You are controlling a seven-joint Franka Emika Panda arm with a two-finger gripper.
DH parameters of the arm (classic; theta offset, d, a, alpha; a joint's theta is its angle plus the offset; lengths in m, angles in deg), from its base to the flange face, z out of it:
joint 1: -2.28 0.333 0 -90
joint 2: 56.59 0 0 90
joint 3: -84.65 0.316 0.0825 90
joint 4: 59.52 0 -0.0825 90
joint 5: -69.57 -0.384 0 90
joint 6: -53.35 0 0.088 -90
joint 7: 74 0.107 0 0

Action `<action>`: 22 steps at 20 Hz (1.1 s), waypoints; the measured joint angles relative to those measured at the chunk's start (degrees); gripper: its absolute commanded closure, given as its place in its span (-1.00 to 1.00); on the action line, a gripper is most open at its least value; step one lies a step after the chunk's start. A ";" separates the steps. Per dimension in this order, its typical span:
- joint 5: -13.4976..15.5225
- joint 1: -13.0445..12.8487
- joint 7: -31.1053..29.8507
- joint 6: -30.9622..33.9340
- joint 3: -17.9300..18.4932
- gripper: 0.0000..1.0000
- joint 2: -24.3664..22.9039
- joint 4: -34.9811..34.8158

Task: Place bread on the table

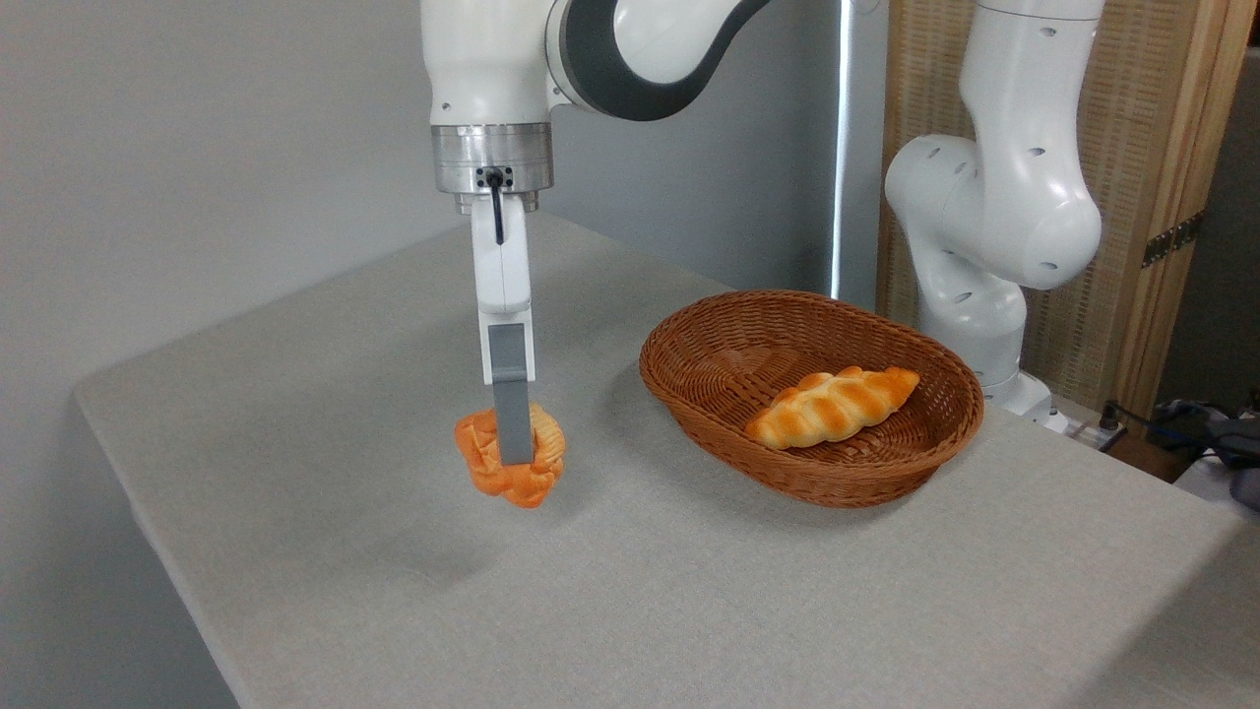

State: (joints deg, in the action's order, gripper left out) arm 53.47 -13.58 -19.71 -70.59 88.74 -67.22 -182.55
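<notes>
Gripper (513, 448): points straight down, grey fingers pinching the knotted bun between them.
Knotted bun (482, 455): orange-golden, held in the air above the table, its soft shadow on the cloth below.
Table (295, 414): light grey, textured.
Wicker basket (709, 340): brown oval, resting on the table to the right of the bun, apart from it.
Braided loaf (833, 405): golden, lying inside the basket.

The bread (514, 471) is a small round knotted bun, orange-golden with a lumpy twisted top, tilted and held clear above its shadow. The surface (325, 394) beneath is wide, flat, light grey and fabric-textured, with rounded corners.
</notes>
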 measured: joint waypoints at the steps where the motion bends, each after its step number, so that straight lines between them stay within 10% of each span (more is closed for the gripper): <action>1: -0.01 0.00 -0.23 0.00 0.00 -1.00 0.01 0.07; 15: 2.37 0.24 -4.02 1.29 0.19 -1.00 0.03 3.66; 22: 12.06 0.83 -13.35 26.63 1.05 -1.00 7.64 25.22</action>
State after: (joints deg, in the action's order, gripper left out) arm 65.53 -12.74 -33.06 -43.96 89.79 -59.58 -157.33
